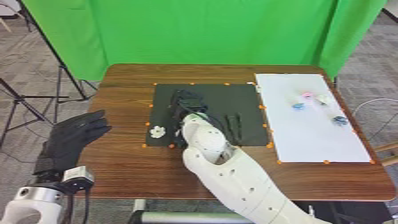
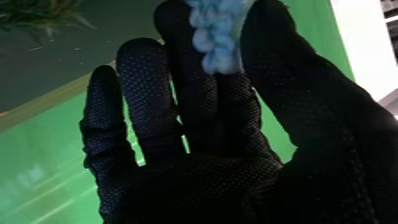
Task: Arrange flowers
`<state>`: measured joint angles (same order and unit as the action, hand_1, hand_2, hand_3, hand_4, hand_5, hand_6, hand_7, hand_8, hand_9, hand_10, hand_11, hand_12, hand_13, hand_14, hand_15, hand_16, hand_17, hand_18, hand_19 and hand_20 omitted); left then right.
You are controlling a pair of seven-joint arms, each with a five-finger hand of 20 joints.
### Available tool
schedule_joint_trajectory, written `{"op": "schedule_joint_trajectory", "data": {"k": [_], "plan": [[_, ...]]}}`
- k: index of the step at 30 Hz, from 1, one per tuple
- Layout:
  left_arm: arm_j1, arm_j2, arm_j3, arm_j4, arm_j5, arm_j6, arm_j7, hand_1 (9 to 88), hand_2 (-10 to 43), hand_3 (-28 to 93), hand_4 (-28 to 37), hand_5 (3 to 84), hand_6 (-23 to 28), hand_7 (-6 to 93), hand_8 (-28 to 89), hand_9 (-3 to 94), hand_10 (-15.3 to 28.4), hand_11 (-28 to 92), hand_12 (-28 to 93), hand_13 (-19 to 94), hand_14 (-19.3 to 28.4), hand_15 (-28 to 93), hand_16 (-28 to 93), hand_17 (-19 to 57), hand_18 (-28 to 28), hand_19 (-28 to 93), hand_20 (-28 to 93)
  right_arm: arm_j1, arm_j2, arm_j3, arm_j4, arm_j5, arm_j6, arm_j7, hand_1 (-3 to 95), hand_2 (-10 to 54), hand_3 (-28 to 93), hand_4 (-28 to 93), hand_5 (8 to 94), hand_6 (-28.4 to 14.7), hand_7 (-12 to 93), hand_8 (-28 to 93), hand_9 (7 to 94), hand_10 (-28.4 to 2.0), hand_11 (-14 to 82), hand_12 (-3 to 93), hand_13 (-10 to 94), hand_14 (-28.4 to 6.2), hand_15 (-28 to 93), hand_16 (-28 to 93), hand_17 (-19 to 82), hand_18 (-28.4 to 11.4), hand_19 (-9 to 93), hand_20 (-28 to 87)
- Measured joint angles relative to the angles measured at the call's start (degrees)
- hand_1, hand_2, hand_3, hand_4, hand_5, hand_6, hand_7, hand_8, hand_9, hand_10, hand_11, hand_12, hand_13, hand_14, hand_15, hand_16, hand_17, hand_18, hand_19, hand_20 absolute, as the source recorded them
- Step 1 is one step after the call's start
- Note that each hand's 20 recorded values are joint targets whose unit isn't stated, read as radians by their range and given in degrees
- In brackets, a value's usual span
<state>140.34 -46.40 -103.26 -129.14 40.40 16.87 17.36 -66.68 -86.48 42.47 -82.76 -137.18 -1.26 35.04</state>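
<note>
My right hand (image 1: 189, 101) is over the black mat (image 1: 164, 107). In the right wrist view the same hand (image 2: 195, 175) pinches a light blue flower (image 2: 216, 35) between thumb and fingers; the flower's far part is cut off by the view's edge. My left hand (image 1: 73, 136) is off the table's left side, its fingers straight. A white flower (image 1: 157, 131) lies on the mat's left part. Dark slender pieces (image 1: 233, 127) lie right of my right arm. On the white board (image 1: 302, 142) are a pink flower (image 1: 307, 94), a light blue flower (image 1: 298, 106), a white flower (image 1: 322, 100) and a grey-blue one (image 1: 339, 120).
The brown wooden table (image 1: 124, 170) surrounds the mat and board, with small orange markers along their edges. Dark green foliage (image 2: 40, 12) appears in the right wrist view. A green curtain (image 1: 195, 35) hangs behind the table, and a black stand (image 1: 60, 75) is at the left.
</note>
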Motion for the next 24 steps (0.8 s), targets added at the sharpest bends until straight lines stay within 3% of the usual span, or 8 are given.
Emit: {"op": "schedule_joint_trajectory", "data": {"k": [11, 17, 24], "plan": [[-0.5, -0.48, 0.06, 0.17, 0.38, -0.64, -0.52, 27.4, 6.1, 83, -13.2, 46.2, 14.1, 14.5, -9, 38.7, 22.2, 37, 9, 28, 28.4, 60, -13, -9.8, 21.3, 57, 12, -0.8, 0.1, 0.4, 0.1, -1.6, -0.4, -0.1, 41.3, -9.5, 80, -28, 61.9, -2.2, 29, -17, 66.5, -11.5, 37.3, 23.7, 51, -12.0, 77, 21, 11, -25.2, 75, 36], [-0.6, -0.48, 0.17, 0.29, 0.38, -0.64, -0.47, 27.4, 6.0, 83, -13.2, 46.2, 14.2, 14.6, -9, 38.7, 22.2, 37, 9, 28, 28.4, 60, -13, -9.8, 21.2, 57, 12, -0.9, 0.1, 0.5, 0.3, -1.6, -0.5, 0.0, 39.1, -9.5, 83, -28, 59.7, -3.3, 28, -17, 62.8, -13.3, 40.5, 20.2, 49, -12.6, 77, 21, 11, -25.5, 75, 37], [-0.7, -0.46, 0.54, 0.33, 0.36, -0.6, -0.4, 27.4, 6.0, 83, -13.2, 46.3, 14.2, 14.5, -9, 38.6, 22.2, 37, 9, 28, 28.4, 60, -13, -9.8, 21.3, 57, 12, -0.4, 0.1, 0.3, 0.6, -1.2, -0.5, 0.0, 36.8, -9.5, 83, -28, 56.8, -3.9, 27, -17, 58.7, -13.5, 36.6, 17.0, 47, -14.0, 77, 19, 10, -25.7, 74, 37]]}}
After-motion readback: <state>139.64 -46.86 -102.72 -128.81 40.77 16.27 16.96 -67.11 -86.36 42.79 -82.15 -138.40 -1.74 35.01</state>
